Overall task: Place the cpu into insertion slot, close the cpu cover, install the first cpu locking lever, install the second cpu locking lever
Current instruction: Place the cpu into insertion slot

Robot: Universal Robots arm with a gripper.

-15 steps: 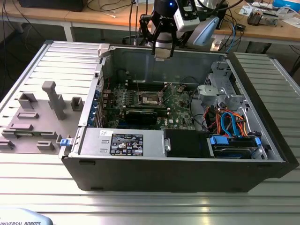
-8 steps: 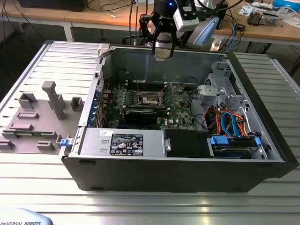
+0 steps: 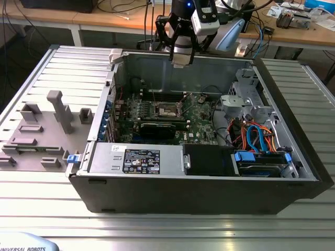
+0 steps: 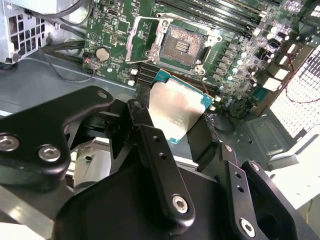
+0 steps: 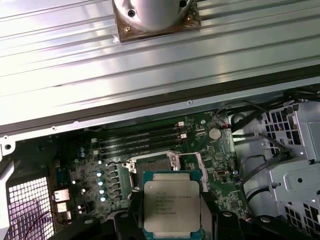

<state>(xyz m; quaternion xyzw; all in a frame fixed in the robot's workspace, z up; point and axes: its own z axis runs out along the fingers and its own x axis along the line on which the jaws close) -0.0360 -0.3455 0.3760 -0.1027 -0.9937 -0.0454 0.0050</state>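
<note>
My gripper hangs above the back wall of the open computer case, shut on the cpu. In both wrist views the cpu, a flat square chip with a silver-grey top and green edge, sits between the black fingers. Well below it on the green motherboard lies the insertion slot, uncovered, with its dark centre showing. The cpu cover, a thin silvery frame, stands flipped open beside the slot. The chip is clear of the board.
A long black graphics card lies in front of the slot, and memory slots run behind it. A power supply fills the case front. Drive cages with coloured cables sit at the exterior view's right. Grey fixtures stand outside at the left.
</note>
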